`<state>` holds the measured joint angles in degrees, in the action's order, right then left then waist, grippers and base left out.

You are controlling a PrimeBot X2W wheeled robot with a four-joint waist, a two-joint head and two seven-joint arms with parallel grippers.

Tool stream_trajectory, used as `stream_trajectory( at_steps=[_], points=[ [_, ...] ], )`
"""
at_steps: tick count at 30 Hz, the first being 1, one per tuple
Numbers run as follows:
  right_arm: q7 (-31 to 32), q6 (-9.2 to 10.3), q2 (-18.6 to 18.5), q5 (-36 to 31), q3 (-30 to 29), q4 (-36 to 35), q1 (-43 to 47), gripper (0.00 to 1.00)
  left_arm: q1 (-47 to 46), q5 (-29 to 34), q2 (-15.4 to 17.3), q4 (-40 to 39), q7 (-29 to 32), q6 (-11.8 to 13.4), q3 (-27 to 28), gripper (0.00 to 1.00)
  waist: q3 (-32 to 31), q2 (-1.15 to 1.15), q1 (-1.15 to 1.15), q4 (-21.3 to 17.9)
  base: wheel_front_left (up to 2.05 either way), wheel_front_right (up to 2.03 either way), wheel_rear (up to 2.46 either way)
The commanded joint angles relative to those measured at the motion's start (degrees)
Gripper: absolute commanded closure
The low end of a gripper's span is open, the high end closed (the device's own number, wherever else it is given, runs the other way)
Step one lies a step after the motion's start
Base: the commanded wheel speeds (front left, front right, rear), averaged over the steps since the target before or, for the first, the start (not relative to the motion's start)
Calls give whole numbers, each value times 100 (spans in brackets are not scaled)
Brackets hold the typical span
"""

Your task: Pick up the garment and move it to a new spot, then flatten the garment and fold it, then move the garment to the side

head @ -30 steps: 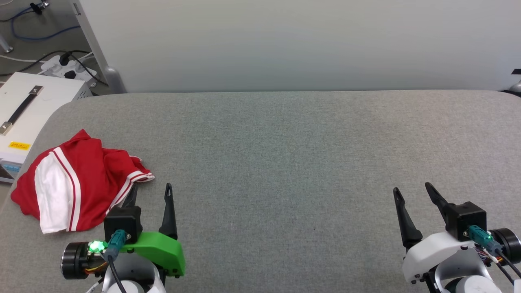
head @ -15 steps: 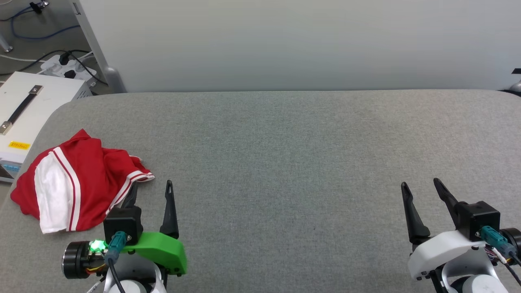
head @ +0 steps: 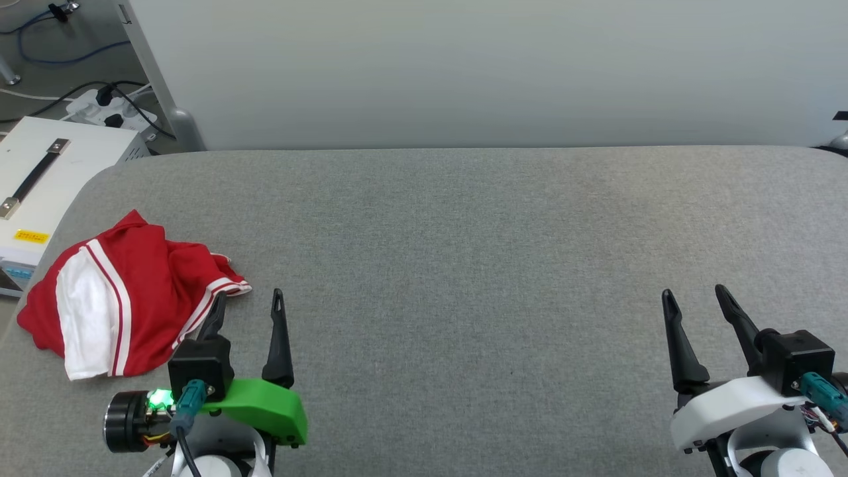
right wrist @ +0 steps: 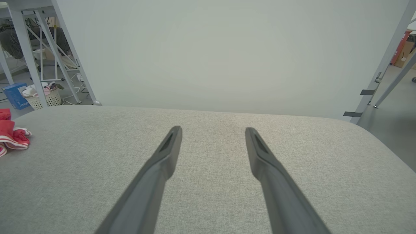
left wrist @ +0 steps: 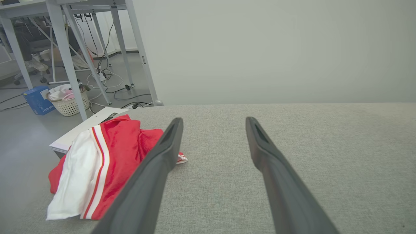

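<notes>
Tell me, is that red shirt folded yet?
Not folded: the red T-shirt lies in a rumpled heap on the grey fabric surface, one white sleeve showing.

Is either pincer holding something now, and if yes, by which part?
Nothing is held. The left pincer and the right pincer are open and empty; the garment lies crumpled on the table.

Bench (head: 464,218): covered in grey fabric, rounded at the corners.
Wall (head: 464,66): pale, set just behind.
Floor (left wrist: 22,139): grey, crossed by cables (left wrist: 107,78).
Basket (left wrist: 69,103): placed beside a blue box (left wrist: 35,100).
</notes>
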<state>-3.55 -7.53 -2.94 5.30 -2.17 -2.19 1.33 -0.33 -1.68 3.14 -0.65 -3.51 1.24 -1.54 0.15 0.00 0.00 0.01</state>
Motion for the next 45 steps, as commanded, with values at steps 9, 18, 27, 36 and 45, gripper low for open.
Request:
stream_trajectory(
  at_steps=[9, 18, 27, 36, 45],
  points=[
    [-189, 2, 2, 185, -93, -87, 147, 0, 53, -89, -9, -29, -180, 34, -72, 0, -8, 0, 0, 3, 0, 0, 0],
    [-292, 2, 3, 260, -113, -153, 202, 0, 75, -130, -11, -19, -285, 61, -125, 0, -9, 0, 0, 4, 0, 0, 0],
    [-422, 2, 3, 392, -131, -230, 262, 0, 83, -218, -13, -5, -416, 54, -182, 0, 9, 0, 0, 11, 0, 0, 0],
    [-528, 2, 4, 498, -161, -290, 317, 0, 99, -308, -15, 42, -524, 47, -221, 0, 10, 0, 0, 21, 0, 0, 0],
    [-632, 3, 4, 578, -194, -302, 376, 0, 111, -374, -17, 56, -629, 63, -290, 0, 23, 0, 0, 37, 0, 0, 0]
  ],
)
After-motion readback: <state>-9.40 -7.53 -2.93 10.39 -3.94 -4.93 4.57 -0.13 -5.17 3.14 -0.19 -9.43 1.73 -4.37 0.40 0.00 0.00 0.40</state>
